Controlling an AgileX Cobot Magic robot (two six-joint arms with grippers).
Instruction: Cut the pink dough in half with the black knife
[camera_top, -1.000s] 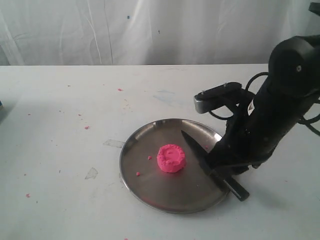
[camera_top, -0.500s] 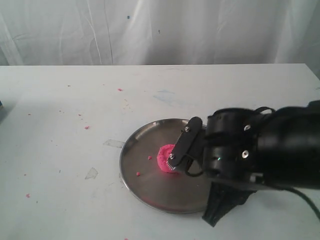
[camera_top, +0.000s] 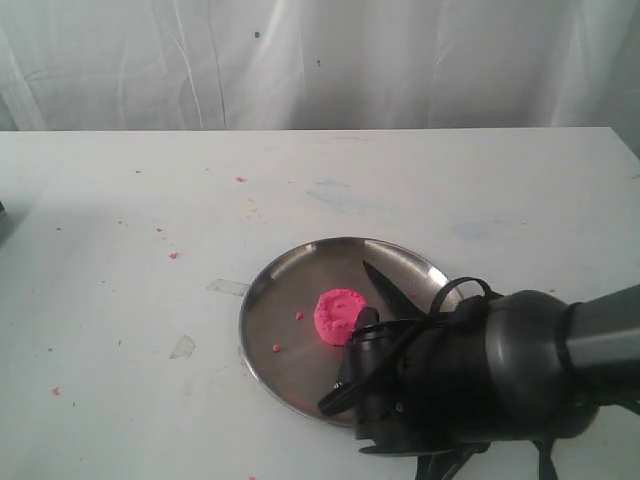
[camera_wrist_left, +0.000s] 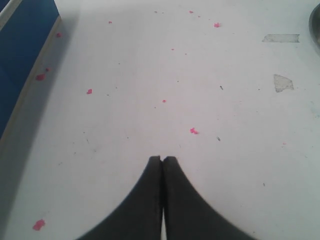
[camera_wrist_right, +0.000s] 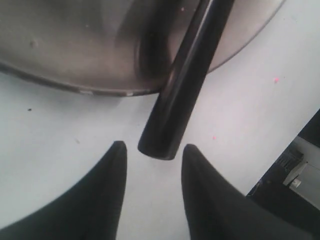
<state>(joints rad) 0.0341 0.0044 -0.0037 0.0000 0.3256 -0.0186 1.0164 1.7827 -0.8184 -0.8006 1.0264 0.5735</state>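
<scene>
Right wrist: knife (camera_wrist_right: 186, 85) just before jaws

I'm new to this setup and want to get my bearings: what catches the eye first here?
The bright pink dough sits whole on the round steel plate. The black knife lies across the plate's rim beside it, handle end just ahead of the open right gripper.

right arm (camera_top: 500, 385): bulky matte black, grey link | cable (camera_top: 462, 288): black loop | right tool fingers (camera_wrist_right: 102, 200): black, tapered
</scene>
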